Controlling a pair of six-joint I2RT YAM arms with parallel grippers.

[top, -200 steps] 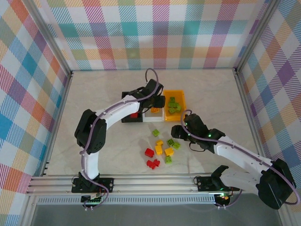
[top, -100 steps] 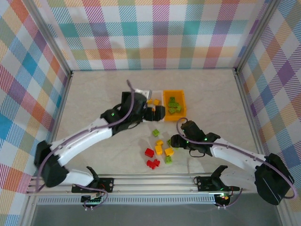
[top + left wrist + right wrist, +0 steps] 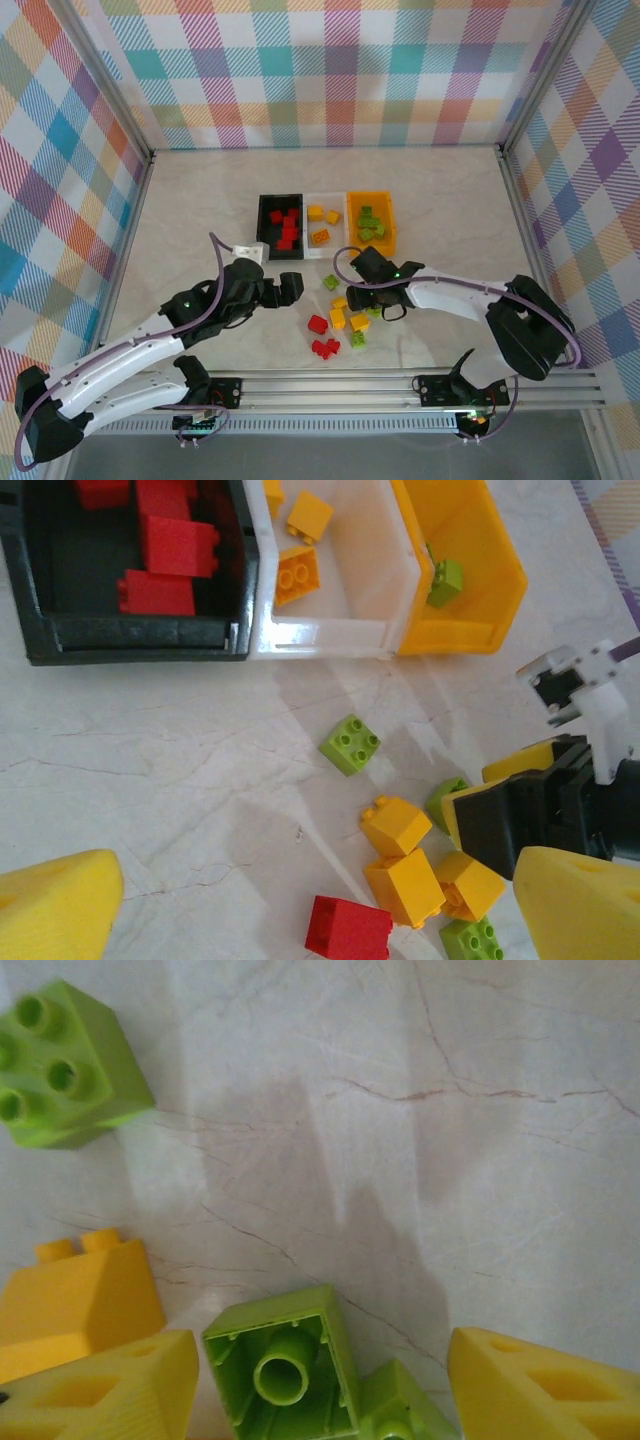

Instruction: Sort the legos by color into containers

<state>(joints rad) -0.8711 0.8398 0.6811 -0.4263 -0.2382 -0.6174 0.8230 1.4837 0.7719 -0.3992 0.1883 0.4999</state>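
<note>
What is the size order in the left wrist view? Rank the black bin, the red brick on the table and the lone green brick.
1. black bin, by far, though cropped.
2. red brick.
3. lone green brick.
The bricks look close; the red may just sit nearer the camera.

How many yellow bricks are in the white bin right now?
3 in the white bin: the left brick at the far end, the right brick beside it, and the near brick toward the front wall. None seems hidden.
</note>
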